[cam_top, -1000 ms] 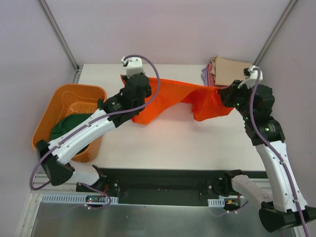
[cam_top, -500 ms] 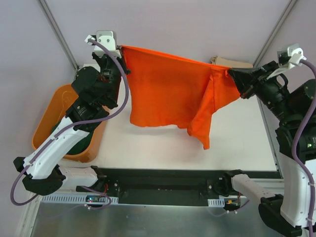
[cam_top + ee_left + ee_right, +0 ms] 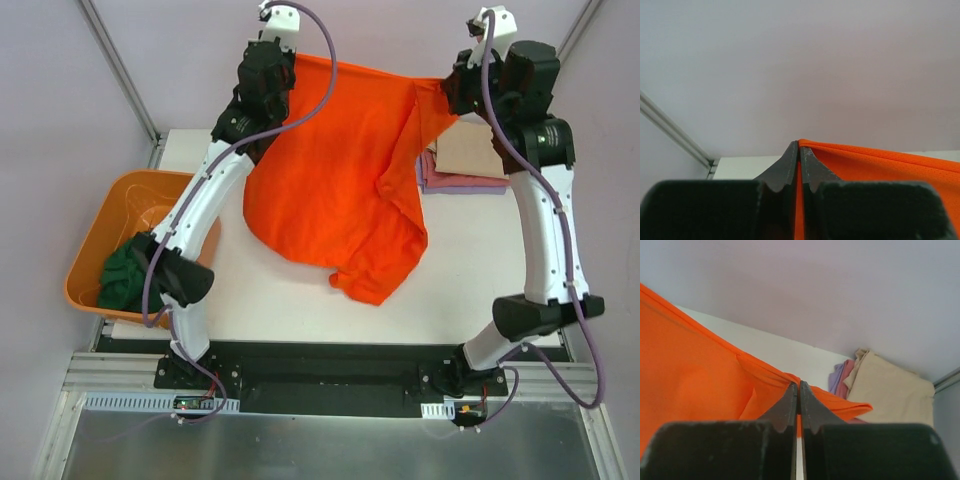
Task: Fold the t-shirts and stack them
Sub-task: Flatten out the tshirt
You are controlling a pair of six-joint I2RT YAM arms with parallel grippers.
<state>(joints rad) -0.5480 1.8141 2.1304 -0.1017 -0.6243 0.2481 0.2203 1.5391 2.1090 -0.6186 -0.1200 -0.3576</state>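
One orange tub sits on the table's left end, with one dark green t-shirt bunched inside. Above the table, the left gripper and right gripper each pinch tight a top corner of one orange t-shirt, whose lower end is crumpled on the table. At the table's far right corner lie three folded shirts: lavender t-shirt, pink-red t-shirt, tan t-shirt on top.

The right tool has its two dark fingers pressed together on a fold of the orange shirt, which spreads away to the left. Beyond, on the white tabletop, lies a folded tan shirt over a pink shirt and a lavender shirt, before a grey wall.
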